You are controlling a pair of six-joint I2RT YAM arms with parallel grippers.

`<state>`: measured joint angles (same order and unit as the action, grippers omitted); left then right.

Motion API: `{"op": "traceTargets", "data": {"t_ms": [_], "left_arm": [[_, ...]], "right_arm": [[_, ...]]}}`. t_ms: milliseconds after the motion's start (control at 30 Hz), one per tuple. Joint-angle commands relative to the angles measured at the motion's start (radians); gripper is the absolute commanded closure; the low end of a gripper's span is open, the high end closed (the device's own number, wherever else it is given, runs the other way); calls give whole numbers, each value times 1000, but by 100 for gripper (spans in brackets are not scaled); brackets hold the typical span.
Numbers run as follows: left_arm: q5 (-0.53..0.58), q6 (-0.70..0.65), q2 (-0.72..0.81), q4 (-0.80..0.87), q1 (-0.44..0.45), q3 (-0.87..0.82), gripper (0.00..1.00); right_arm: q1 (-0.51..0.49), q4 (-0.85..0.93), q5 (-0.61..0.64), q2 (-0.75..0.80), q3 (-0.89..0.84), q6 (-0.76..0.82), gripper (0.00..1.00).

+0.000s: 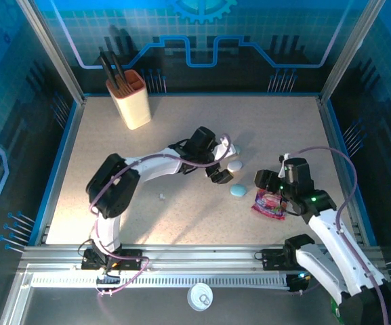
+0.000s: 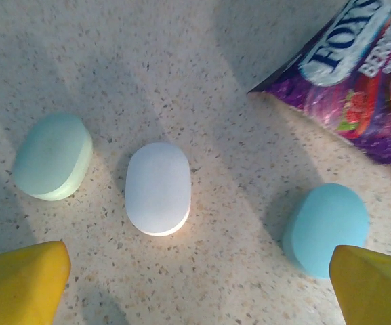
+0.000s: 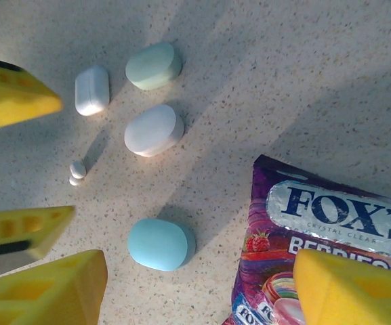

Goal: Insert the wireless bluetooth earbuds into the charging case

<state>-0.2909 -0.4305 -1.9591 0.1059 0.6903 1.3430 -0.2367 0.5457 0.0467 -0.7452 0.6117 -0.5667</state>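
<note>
Left hand (image 1: 221,174), fingers (image 2: 22,281) spread wide, low over the white case (image 2: 158,188).

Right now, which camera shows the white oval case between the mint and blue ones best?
Left wrist: the white oval case lies whole, close and centred. Right wrist shows it whole but smaller, off-centre. Top external gives just a tiny pale blob by the left arm.

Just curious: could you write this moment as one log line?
left hand open above white oval plastic case | right hand open by light-blue oval plastic case | nothing held
</note>
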Motion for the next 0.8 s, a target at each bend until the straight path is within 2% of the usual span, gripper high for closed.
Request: {"op": "traceTargets", "data": {"t_ms": [0,433,567,767], "left_arm": [[43,-35,-67,140,7,93,2],[61,-24,-316,413,29,446,5],[70,-13,-373,466,33,520,10],[78,-13,-443,543,35,615,28]], "right_arm": [[25,43,-24,25,-28,23,27],[69,11,-89,56,-93,16,27],[79,13,-99,60,-99,22,27],[88,19,-110,61,-105,27,27]]}}
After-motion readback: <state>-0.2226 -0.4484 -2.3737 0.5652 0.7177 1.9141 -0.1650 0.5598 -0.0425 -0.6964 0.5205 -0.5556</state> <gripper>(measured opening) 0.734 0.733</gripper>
